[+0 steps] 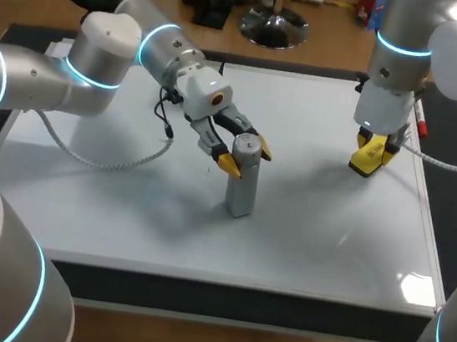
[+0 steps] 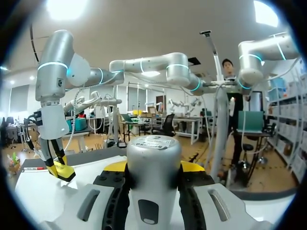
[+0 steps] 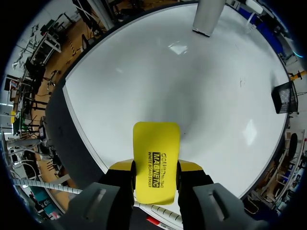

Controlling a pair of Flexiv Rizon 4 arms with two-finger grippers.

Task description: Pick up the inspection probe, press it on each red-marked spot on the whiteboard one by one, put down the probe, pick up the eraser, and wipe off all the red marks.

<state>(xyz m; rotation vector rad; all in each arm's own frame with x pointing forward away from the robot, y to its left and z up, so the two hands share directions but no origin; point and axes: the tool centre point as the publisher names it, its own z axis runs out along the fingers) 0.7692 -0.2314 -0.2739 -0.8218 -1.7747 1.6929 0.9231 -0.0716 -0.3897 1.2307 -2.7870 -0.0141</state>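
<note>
Left gripper has its two yellow-tipped fingers closed against opposite sides of the inspection probe, pinching it near its flat top. The probe is a silver cylinder standing upright on the whiteboard, near the board's middle, with its base on the white surface. In the left wrist view the probe fills the gap between the fingers, one yellow tip pressed to each flank. The left arm comes in from the left side and bends down over the board to reach it. The right gripper sits well apart from the probe, near the board's far right corner, pointing straight down. It is clamped on the yellow eraser, which stands out ahead of the fingers, held by its two long sides. Whether the eraser's lower end touches the board or hangs just above it cannot be told. A marker with a red cap lies at the board's right rim, just beside the right arm.
</note>
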